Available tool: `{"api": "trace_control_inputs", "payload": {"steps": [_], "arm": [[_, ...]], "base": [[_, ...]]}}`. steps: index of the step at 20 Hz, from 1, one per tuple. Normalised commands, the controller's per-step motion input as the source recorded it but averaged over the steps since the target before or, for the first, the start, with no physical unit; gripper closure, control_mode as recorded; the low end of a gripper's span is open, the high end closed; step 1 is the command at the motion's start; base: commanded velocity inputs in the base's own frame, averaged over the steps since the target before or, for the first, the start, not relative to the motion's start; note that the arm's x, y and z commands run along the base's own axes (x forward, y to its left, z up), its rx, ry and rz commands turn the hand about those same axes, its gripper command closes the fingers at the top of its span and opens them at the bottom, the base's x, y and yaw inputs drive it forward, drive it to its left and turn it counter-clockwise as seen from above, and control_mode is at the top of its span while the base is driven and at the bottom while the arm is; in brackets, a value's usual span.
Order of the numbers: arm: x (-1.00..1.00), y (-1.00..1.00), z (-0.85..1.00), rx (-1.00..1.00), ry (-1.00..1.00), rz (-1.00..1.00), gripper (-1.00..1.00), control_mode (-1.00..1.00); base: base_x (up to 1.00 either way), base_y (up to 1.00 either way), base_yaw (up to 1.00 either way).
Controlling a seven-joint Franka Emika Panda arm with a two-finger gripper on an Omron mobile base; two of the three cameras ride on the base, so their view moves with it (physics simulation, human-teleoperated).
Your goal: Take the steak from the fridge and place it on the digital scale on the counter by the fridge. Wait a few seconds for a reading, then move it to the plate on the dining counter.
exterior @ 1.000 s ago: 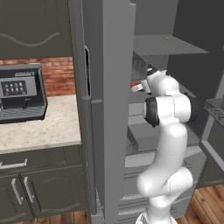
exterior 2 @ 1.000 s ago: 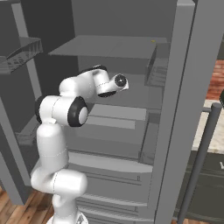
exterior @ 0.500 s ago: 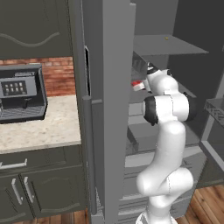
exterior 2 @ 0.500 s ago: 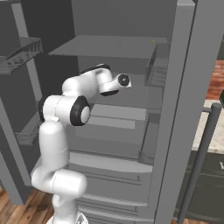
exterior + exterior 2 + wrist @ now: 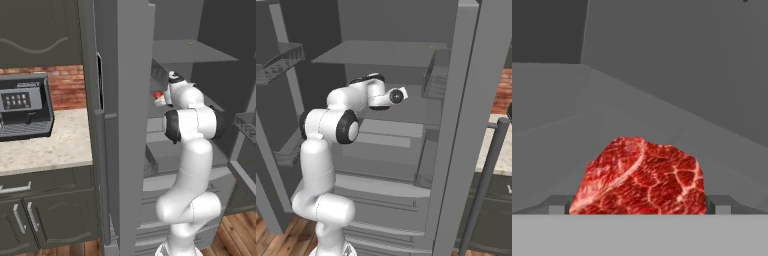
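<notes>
In the hand view the steak (image 5: 641,177) sat low centre between the gripper (image 5: 640,206)'s spread jaws, lying crosswise; contact was unclear.

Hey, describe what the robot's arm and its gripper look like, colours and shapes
The arm is glossy white, built of rounded tube-like segments with black bands at the joints and a round black disc on the elbow. The gripper ends in two small dark grey, blocky fingertips. No cables or markings show.
</notes>
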Motion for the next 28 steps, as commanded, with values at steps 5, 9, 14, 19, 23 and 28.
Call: {"api": "trace_control_inputs", "payload": {"steps": [5, 9, 14, 19, 23, 28], "arm": [[0.02, -0.10, -0.09, -0.08, -0.04, 0.00, -1.00, -1.00], [0.01, -0.18, -0.05, -0.02, 0.00, 0.00, -1.00, -1.00], [0.00, -0.19, -0.02, 0.00, 0.02, 0.00, -1.00, -1.00], [-0.03, -0.01, -0.04, 0.05, 0.09, 0.00, 1.00, -1.00], [-0.48, 0.00, 0.00, 0.08, 0.01, 0.00, 1.00, -1.00], [-0.96, 0.15, 0.02, 0.04, -0.08, -0.05, 1.00, -1.00]], "base": [[0.00, 0.00, 0.00], [0.00, 0.00, 0.00], [0.00, 0.00, 0.00], [0.00, 0.00, 0.00], [0.00, 0.00, 0.00], [0.00, 0.00, 0.00]]}}
